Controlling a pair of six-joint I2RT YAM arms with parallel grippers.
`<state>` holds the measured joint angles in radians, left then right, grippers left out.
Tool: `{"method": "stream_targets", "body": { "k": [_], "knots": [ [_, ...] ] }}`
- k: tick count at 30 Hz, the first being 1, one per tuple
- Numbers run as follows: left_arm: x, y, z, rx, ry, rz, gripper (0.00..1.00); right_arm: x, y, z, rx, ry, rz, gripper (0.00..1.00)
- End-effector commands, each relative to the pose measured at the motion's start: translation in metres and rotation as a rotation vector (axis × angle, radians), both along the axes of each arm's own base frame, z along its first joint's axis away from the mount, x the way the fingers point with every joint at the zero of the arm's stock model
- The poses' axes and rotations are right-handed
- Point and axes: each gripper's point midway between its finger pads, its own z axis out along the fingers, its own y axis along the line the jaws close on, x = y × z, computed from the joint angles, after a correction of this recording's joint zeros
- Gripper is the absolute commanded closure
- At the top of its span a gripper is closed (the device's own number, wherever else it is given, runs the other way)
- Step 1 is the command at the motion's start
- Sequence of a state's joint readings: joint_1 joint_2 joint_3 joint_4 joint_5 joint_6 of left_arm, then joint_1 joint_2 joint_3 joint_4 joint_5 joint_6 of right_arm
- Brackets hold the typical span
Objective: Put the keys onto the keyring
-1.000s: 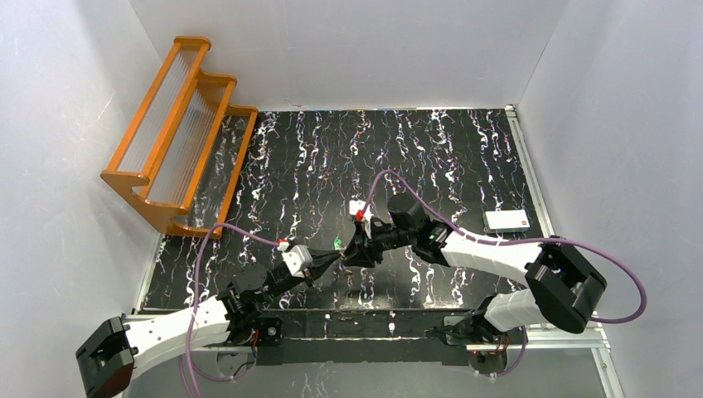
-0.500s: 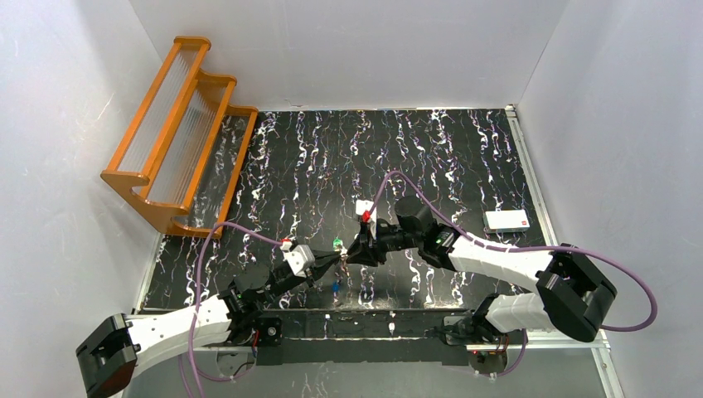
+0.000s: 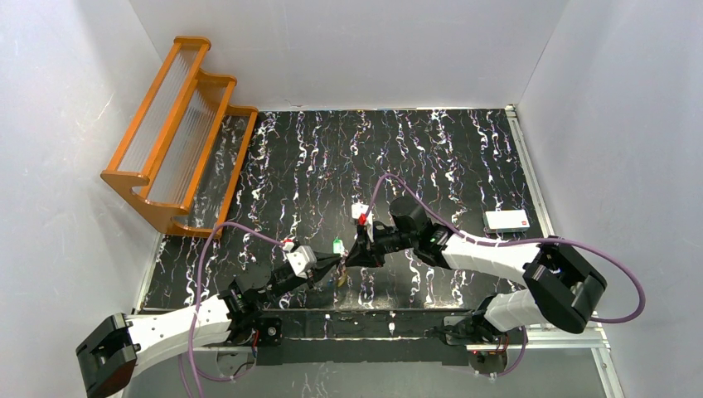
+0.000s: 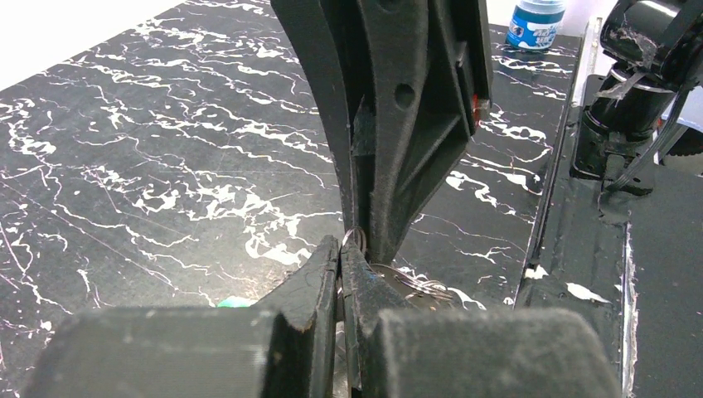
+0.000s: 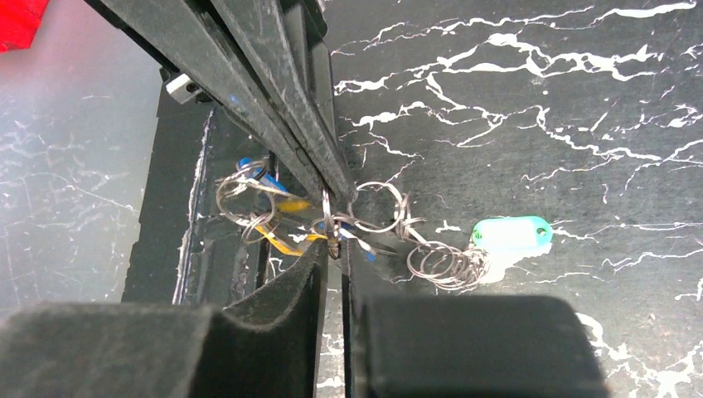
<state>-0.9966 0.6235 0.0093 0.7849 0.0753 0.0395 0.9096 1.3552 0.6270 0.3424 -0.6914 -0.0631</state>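
Tip to tip near the front edge of the table (image 5: 539,99), the left gripper (image 4: 341,257) is clamping a thin loop of the keyring (image 5: 327,215) while the right gripper (image 5: 335,253) is slightly open around what looks like that same loop, probably to brace it for threading, keys (image 5: 282,214) bunching alongside.

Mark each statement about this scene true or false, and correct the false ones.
1. The left gripper and right gripper meet tip to tip at the keyring. True.
2. The left gripper stands wide open. False: it is shut on the keyring.
3. The green tag sits between the right gripper's fingers. False: it lies off to one side.
4. The orange rack is on the right arm's side. False: it is on the left arm's side.
5. A white box lies on the right arm's side. True.
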Motion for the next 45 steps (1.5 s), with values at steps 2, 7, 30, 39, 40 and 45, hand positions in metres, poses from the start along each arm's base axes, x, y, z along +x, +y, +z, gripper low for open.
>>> {"method": "stream_targets", "body": {
  "k": [2, 7, 30, 39, 40, 45],
  "knots": [
    [-0.001, 0.004, 0.001, -0.043, -0.022, 0.007, 1.0, 0.006, 0.001, 0.016, 0.036, -0.058, -0.008, 0.58],
    [-0.002, 0.004, 0.0, -0.04, -0.021, 0.001, 1.0, 0.013, 0.0, 0.035, 0.091, -0.127, -0.054, 0.4],
    [-0.003, 0.002, 0.001, -0.038, -0.021, -0.011, 1.0, 0.02, 0.01, 0.039, 0.12, -0.154, -0.045, 0.77],
    [-0.005, 0.0, 0.0, -0.034, -0.019, -0.024, 1.0, 0.02, 0.013, 0.04, 0.127, -0.155, -0.029, 0.99],
    [-0.005, 0.0, 0.0, -0.034, -0.02, -0.026, 1.0, 0.02, 0.013, 0.041, 0.13, -0.158, -0.03, 0.99],
    [-0.006, -0.001, -0.001, -0.026, -0.021, -0.034, 1.0, 0.021, 0.011, 0.042, 0.127, -0.178, -0.032, 0.99]
  ]
}}
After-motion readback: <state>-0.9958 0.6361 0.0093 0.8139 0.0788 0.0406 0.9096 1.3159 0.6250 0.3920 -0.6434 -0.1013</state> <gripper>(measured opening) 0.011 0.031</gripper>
